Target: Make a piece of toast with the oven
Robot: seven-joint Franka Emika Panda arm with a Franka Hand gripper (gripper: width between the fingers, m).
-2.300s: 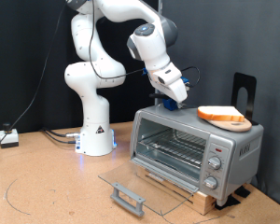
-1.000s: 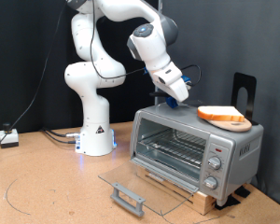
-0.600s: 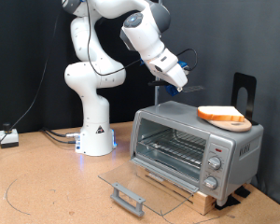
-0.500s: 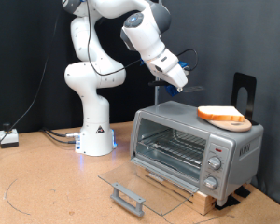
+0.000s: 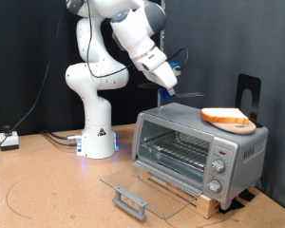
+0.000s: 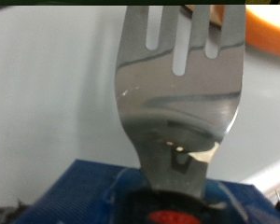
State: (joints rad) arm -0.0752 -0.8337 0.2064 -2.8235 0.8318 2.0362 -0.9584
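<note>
The gripper [image 5: 168, 81] hangs in the air above the oven [image 5: 199, 152], at about 10 o'clock from the toast [image 5: 227, 118], and pinches a black-handled fork [image 6: 182, 84]. The toast lies on the oven's roof, at its 2 o'clock corner. The glass door [image 5: 142, 186] is folded down open, the rack [image 5: 173, 150] bare.

A robotics lab, this one. A white robot arm [image 5: 104, 66] sits bolted on a bare brown table [image 5: 47, 195]. Cables [image 5: 38, 133] trail past black backdrop walls.
</note>
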